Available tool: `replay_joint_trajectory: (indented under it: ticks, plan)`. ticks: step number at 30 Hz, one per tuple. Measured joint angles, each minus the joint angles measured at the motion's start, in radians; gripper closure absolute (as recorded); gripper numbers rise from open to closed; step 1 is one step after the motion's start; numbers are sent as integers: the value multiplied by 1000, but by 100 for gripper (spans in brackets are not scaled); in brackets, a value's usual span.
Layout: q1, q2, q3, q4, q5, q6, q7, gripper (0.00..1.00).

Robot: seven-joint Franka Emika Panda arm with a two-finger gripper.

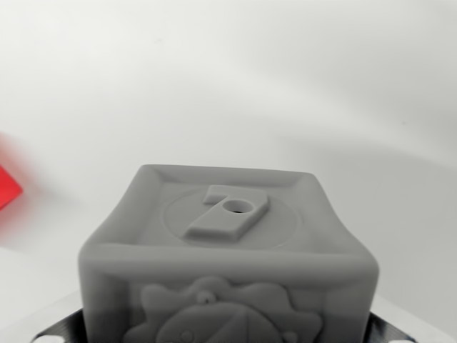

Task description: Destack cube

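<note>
Grey number-seven cube fills the space right under my wrist, seemingly between my fingers though I cannot tell their width, so I should keep it level and clear of the red block far left.

cube | top face: raised numeral "7" | front face: relief figure, no readable text
</note>
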Motion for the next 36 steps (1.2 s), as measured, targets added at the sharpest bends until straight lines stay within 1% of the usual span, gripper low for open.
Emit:
replay_joint_trajectory:
  ticks: [12, 20, 36]
  plan:
    - [-3, 64, 6, 6, 15, 58, -10, 100]
    - [-7, 110, 12, 14, 25, 95, -17, 100]
    - [-18, 171, 25, 29, 31, 142, -22, 100]
